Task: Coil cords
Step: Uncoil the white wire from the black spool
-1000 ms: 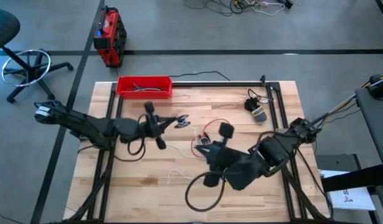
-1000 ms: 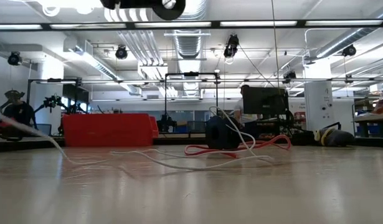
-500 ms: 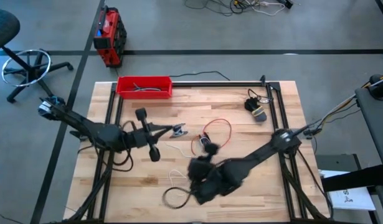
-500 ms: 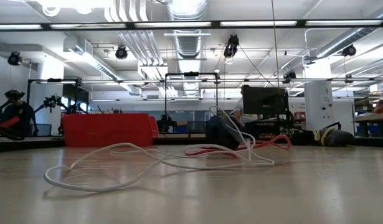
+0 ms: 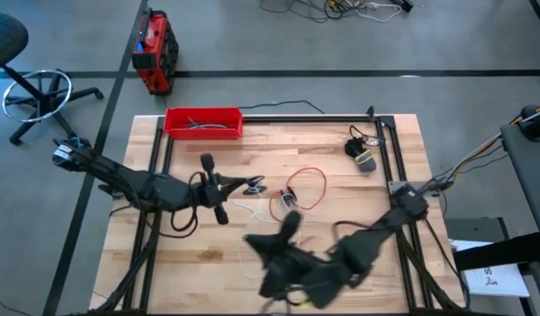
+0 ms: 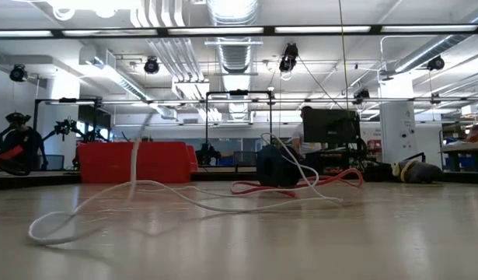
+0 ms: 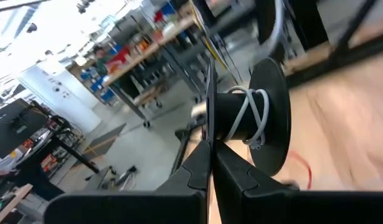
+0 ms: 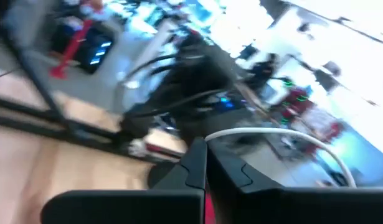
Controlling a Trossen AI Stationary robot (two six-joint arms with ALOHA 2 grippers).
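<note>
Nearest the front edge of the wooden table (image 5: 401, 140) we find the right gripper (image 5: 268, 256), low over the boards in the high view and heavily smeared. In the right wrist view its two fingers (image 8: 197, 165) lie pressed together with no gap, and the white cord (image 8: 284, 137) arcs out from their tips; we note it as closed on the white cord.

In the low view the white cord (image 6: 91, 204) lies in a loose loop on the tabletop, with one strand rising steeply off the wood and another trailing back toward the middle. From above, thin white loops (image 5: 245, 211) show between the two grippers.

Further in, at mid-table, the red cord (image 5: 312, 186) lies in an open loop, with a small dark piece at its near end. In the low view it sits flat on the wood beside a round black disc (image 6: 276, 167).

The left gripper (image 5: 254, 185) is on the left half of the table, pointing toward the red cord. Its fingers (image 7: 200, 165) meet with no gap in the left wrist view, but we cannot tell whether anything is pinched. A black spool (image 7: 260, 118) wound with a few turns of grey-white cord sits just beyond them.

At the far edge stands a red tray (image 5: 204, 121) holding short dark cables. Beyond the table, on the floor, is a red case (image 5: 153, 53).
</note>
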